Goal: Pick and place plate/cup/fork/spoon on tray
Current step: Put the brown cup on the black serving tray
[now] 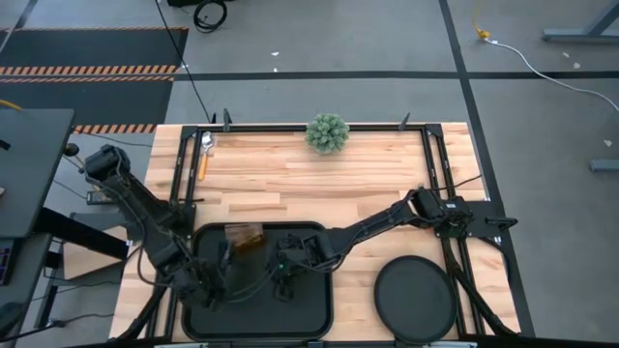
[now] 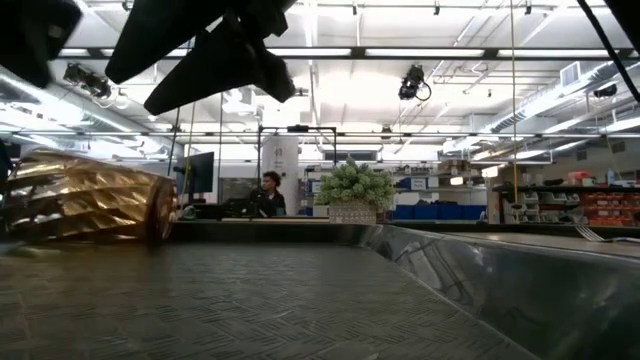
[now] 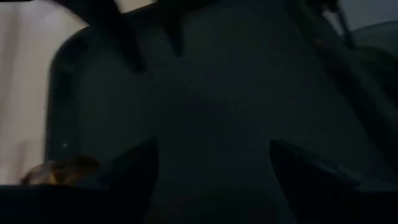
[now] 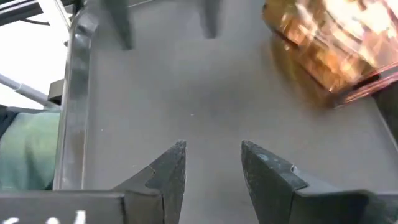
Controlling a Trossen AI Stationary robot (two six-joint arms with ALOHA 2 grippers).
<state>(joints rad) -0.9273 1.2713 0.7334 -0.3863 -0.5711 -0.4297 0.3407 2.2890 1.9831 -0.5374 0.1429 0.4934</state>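
My right gripper (image 4: 211, 165) hangs well above the floor of the tray (image 1: 309, 309), its two dark fingers parted by a modest gap with nothing between them. My left gripper (image 3: 211, 168) hovers over the same tray nearer its left side, fingers spread wide and likewise empty.

The tray is the biggest of the things: a black rectangle with rounded corners and a raised rim, its floor finely textured, lying at the near edge of the wooden table (image 1: 290, 174) between my two arms.

The plate (image 1: 416, 288) comes next, round, flat and black with a slightly raised rim. It rests on the table just to the right of the tray, apart from it.

The cup (image 1: 245, 237) is a small translucent amber-brown tumbler with a faceted wall that catches the light. It lies on its side inside the tray, near the far rim and toward the left, close to both grippers.

The spoon (image 1: 204, 155) is smallest in view: a silver rounded bowl on a yellowish-orange handle, lying at the far left corner of the table, far from the tray.

A small green potted plant (image 1: 327, 133) stands at the middle of the table's far edge. In the room beyond, a person (image 2: 268, 192) sits at a desk.
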